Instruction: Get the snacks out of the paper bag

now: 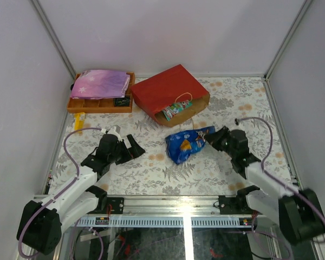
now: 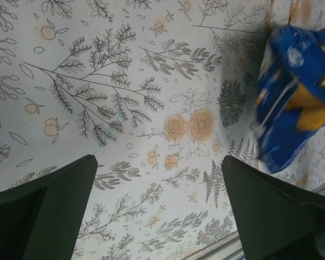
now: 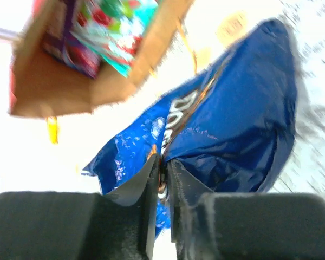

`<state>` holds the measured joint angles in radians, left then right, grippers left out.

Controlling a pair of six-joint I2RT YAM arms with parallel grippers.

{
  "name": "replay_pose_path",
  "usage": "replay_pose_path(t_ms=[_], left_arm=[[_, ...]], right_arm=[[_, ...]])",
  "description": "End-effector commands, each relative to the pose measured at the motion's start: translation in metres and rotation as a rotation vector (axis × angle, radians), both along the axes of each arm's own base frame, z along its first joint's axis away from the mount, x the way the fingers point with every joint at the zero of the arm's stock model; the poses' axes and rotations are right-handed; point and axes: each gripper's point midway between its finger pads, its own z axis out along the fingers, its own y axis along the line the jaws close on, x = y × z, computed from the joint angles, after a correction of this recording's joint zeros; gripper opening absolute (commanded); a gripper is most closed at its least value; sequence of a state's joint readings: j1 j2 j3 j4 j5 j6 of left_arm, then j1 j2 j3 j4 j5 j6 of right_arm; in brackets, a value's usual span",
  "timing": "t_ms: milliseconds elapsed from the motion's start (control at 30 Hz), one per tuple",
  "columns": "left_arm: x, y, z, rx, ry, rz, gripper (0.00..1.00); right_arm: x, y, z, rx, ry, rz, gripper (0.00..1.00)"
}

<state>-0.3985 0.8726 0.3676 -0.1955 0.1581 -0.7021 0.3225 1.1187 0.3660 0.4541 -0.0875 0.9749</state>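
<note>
1. The bench (image 1: 216,168) is covered by a sheet printed with leaves and pale orange flowers, and everything named here sits on it.
2. The paper bag (image 1: 165,89), red outside and brown inside, lies on its side close to the far edge of the bench, about midway along it. Its open mouth faces the near right, and a thin cord handle (image 1: 183,99) loops over that mouth.
3. The small packets (image 1: 176,111) lie just inside the mouth. Green and pink-red wrappers show from above, and the right wrist view adds a purple one beside them (image 3: 116,32).
4. The blue chip bag (image 1: 187,145) is outside the paper bag, in the middle of the bench just in front of the mouth. Its long side runs from near left to far right. Its right end is raised off the sheet.
5. The right fingers (image 1: 214,140) are clenched on the right end of the blue chip bag. In the wrist view the blue foil (image 3: 244,108) is pinched between them (image 3: 189,195) with hardly a gap.
6. The left fingers (image 1: 132,146) are spread wide and grasp nothing. They hang over bare sheet to the left of the blue chip bag. In their own view the bag (image 2: 298,92) sits at the right edge, apart from both fingers (image 2: 49,211).
7. An orange tray (image 1: 100,108) stands in the far-left corner, with a starry pouch (image 1: 100,84) lying across its top. A yellow item (image 1: 79,120) lies just beside the tray, by the left edge of the bench.
</note>
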Motion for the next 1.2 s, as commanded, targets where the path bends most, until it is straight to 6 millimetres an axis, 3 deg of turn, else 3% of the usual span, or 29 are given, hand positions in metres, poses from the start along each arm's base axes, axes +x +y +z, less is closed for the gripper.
replay_pose_path(t_ms=[0, 67, 133, 233, 300, 433, 533, 600, 733, 833, 1000, 1167], left_arm=[[0.006, -0.005, 0.018, -0.026, -0.042, -0.006, 1.0], [0.008, -0.003, 0.022, -0.014, -0.048, 0.004, 1.0], [0.012, -0.001, 0.029, 0.011, -0.061, 0.018, 1.0], [0.015, -0.012, 0.035, 0.042, -0.055, 0.001, 1.0], [0.01, -0.035, 0.03, 0.065, -0.023, -0.047, 1.0], [-0.002, -0.089, 0.025, 0.116, -0.041, -0.142, 0.99], [-0.004, -0.121, 0.028, 0.065, -0.054, -0.201, 0.72], [-0.001, -0.135, 0.029, 0.055, -0.043, -0.226, 0.62], [0.012, -0.138, 0.021, 0.11, -0.044, -0.2, 0.59], [0.017, -0.146, 0.017, 0.117, -0.047, -0.216, 0.58], [0.023, -0.154, -0.003, 0.144, -0.015, -0.221, 0.55], [0.03, -0.147, -0.022, 0.209, -0.007, -0.19, 0.35]], right_arm=[[-0.071, -0.022, -0.037, -0.144, 0.12, 0.066, 0.38], [-0.101, -0.034, -0.048, -0.211, 0.176, 0.097, 0.64], [-0.119, -0.047, -0.045, -0.247, 0.199, 0.075, 0.78], [-0.121, -0.056, -0.012, -0.228, 0.108, 0.02, 0.84], [-0.114, -0.055, 0.001, -0.228, 0.082, 0.016, 0.84], [-0.096, -0.047, -0.014, -0.321, 0.195, 0.084, 0.81], [-0.072, -0.045, -0.015, -0.369, 0.207, 0.103, 0.77], [-0.054, -0.047, -0.004, -0.369, 0.197, 0.109, 0.77], [-0.016, -0.067, 0.023, -0.331, 0.126, 0.037, 0.74], [0.001, -0.08, 0.026, -0.289, 0.119, -0.001, 0.74], [0.018, -0.088, -0.003, -0.246, 0.174, -0.004, 0.73], [0.029, -0.084, -0.033, -0.214, 0.211, 0.027, 0.73]])
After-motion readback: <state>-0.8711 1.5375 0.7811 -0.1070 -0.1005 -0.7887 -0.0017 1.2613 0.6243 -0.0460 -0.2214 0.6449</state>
